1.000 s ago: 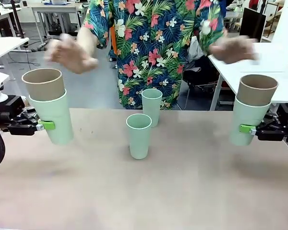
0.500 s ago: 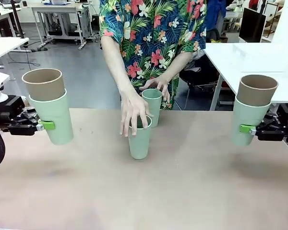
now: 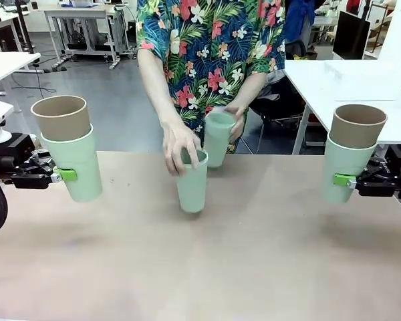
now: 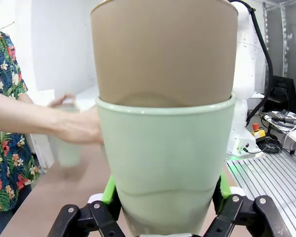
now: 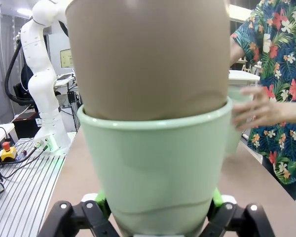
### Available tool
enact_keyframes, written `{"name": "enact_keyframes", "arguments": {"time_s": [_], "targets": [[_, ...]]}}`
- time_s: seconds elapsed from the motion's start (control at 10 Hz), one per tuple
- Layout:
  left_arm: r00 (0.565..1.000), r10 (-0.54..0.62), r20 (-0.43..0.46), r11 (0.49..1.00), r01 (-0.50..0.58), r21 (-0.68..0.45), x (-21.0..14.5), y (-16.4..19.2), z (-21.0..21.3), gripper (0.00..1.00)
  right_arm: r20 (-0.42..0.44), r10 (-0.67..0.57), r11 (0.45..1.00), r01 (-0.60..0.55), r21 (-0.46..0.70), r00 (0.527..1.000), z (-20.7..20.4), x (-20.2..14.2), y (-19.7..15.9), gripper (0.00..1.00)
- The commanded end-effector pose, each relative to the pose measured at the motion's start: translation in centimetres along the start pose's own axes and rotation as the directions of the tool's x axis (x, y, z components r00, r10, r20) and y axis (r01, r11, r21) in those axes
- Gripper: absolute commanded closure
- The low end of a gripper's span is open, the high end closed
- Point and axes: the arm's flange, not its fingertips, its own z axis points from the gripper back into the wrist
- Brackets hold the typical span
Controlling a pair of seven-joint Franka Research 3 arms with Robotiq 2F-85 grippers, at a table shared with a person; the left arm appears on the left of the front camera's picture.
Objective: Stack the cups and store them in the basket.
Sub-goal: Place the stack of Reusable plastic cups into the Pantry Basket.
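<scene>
My left gripper point(image 3: 65, 175) is shut on a mint green cup point(image 3: 77, 164) with a tan cup point(image 3: 61, 117) nested in it, held above the table at the far left; the same green cup point(image 4: 165, 163) and tan cup point(image 4: 163, 49) loom close in the left wrist view. At the far right my right gripper point(image 3: 344, 180) is shut on another green cup point(image 3: 344, 169) holding a tan cup point(image 3: 357, 125). At the table's middle the person's one hand point(image 3: 179, 147) grips a green cup point(image 3: 192, 184); the other hand lifts a second green cup point(image 3: 218, 137). The basket is out of view.
The brown table point(image 3: 207, 267) has free room in front of the middle cup. The person point(image 3: 210, 60) in a flowered shirt stands at the far edge. White tables point(image 3: 361, 83) stand behind at right and left.
The person has lifted the rear green cup off the table and tilted it, and the hand on the front cup has shifted. Both arms hold still with their stacked cups.
</scene>
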Motion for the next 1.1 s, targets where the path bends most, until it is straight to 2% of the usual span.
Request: {"name": "enact_keyframes", "arguments": {"time_s": [0.0,1.0], "targets": [[1.000,-0.006,0.004,1.000,0.006,-0.003,0.21,-0.05,-0.12,0.13,0.005,0.007,1.000,-0.007,-0.003,1.000,0.06,0.25,0.03,0.15],[1.000,-0.006,0.004,1.000,0.006,-0.003,0.21,-0.05,-0.12,0.13,0.005,0.007,1.000,-0.007,-0.003,1.000,0.06,0.25,0.03,0.15]]}}
